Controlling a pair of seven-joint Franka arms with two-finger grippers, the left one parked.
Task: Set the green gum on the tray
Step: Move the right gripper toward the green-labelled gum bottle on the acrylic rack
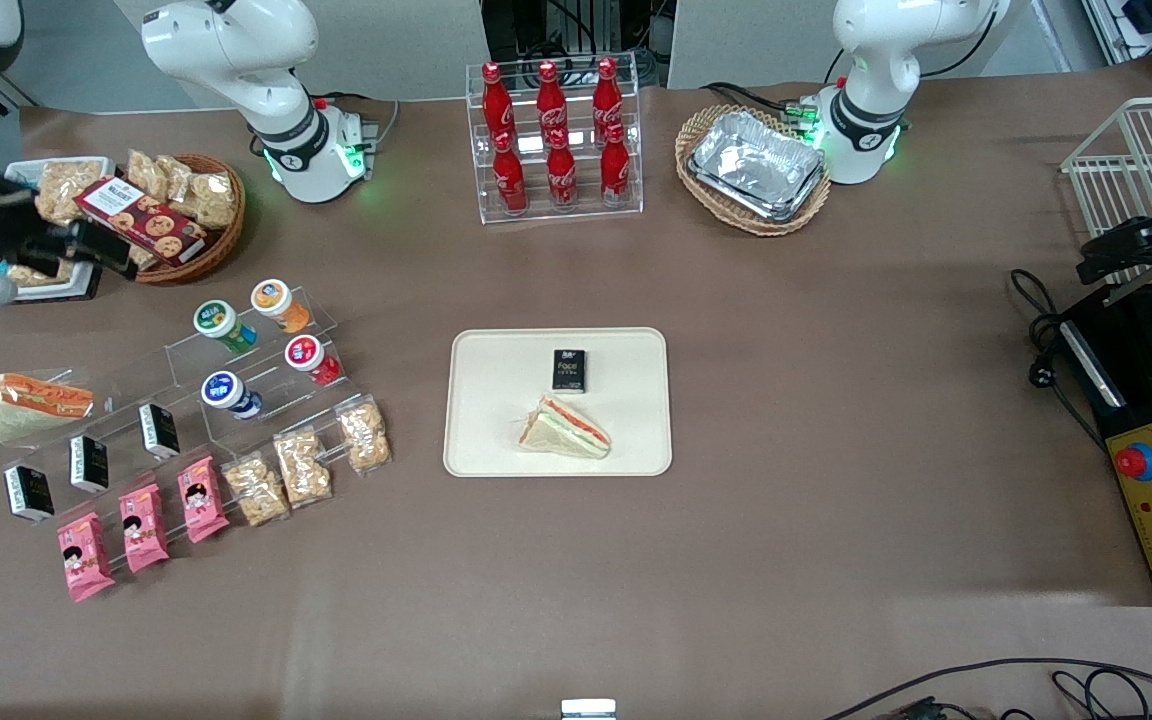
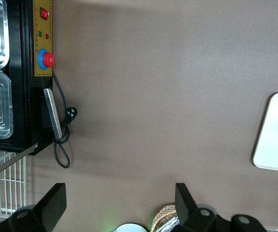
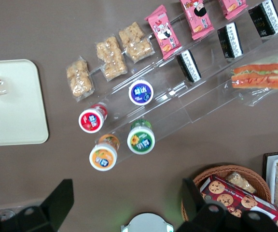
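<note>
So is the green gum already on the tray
No, the green gum sits on the clear rack beside the orange-lidded bottle, apart from the tray; the gripper hangs high near the cookie basket, jaws open.

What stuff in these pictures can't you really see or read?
- Green gum: the words on its lid are too small to read in the front view.
- Tray: cut off by the edge in both wrist views; whole only in the front view.
- Gripper: open, high above the table near the cookie basket; its body is cut off in the wrist view.
</note>
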